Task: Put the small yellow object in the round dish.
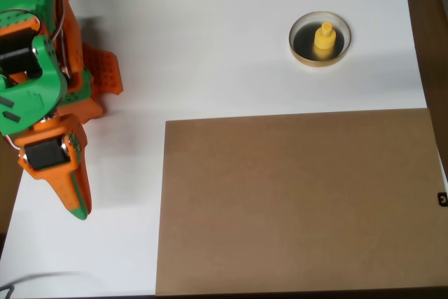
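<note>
The small yellow object (323, 40) stands upright inside the round dish (319, 63), on its dark floor, at the upper right of the overhead view. My green and orange gripper (78, 204) is far away at the left edge of the table, pointing toward the bottom of the picture. Its two fingers lie together with nothing between them.
A large brown board (294, 201) covers the lower right part of the white table (210, 47). The arm's body (35, 68) takes up the upper left corner. The table's right edge runs just beyond the dish.
</note>
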